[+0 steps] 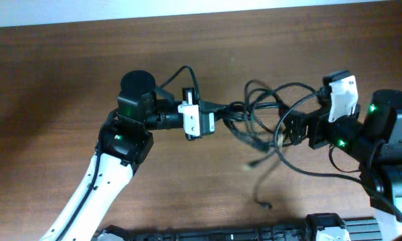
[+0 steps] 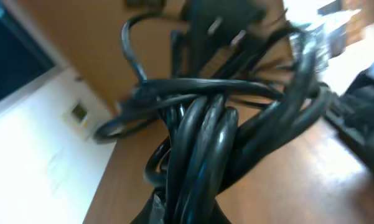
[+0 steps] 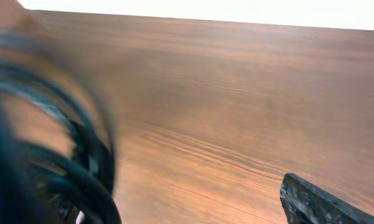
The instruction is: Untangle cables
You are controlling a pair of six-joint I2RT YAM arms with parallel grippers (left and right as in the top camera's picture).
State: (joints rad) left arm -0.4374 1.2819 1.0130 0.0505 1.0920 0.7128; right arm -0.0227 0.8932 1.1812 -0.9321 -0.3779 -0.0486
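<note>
The cables [image 1: 257,110] are thin black cords bunched in a tangle above the table's middle, with loose loops and one plug end [image 1: 266,205] trailing toward the front. My left gripper [image 1: 222,111] is shut on the left end of the bundle. In the left wrist view the cords [image 2: 202,134] rise out of the closed jaws and fill the frame. My right gripper [image 1: 285,127] stands open at the tangle's right side. In the right wrist view blurred cords [image 3: 81,168] lie at the left, one finger [image 3: 314,205] shows at the lower right, and bare wood lies between them.
The brown wooden table [image 1: 67,73] spreads to the left and back. A black rail [image 1: 287,234] runs along the front edge. The left arm [image 1: 104,181] comes in from the front left, and the right arm's base [image 1: 391,154] stands at the right edge.
</note>
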